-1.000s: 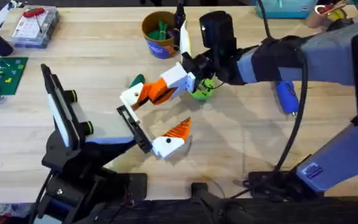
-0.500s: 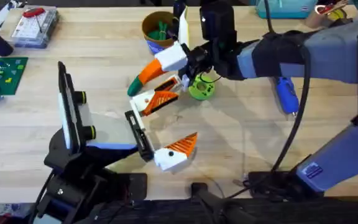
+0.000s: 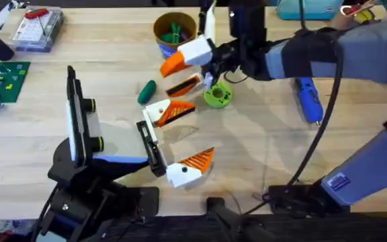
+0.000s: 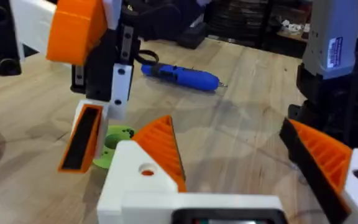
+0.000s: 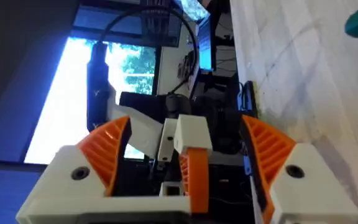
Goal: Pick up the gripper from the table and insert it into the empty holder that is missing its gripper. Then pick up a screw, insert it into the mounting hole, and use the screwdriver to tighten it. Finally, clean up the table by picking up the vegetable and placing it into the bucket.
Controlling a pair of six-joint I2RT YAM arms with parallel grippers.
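Overhead, we see the gripper [image 3: 168, 111] lying at the far end of the holder [image 3: 150, 144], seemingly seated, though we cannot confirm that. The right gripper [image 3: 170, 78] hovers nearby, spread wide and empty; the left gripper [image 3: 200, 131] is wide too. We judge insertion nearly finished. Next comes fetching a screw for the mounting hole [image 4: 146, 169].

A dark-green vegetable [image 3: 146, 90], a bright blue screwdriver [image 3: 309, 102], a yellow-orange bucket [image 3: 174, 35] and a lime-green disc [image 3: 218, 96] are seen on the pale wooden desk [image 3: 261, 148].
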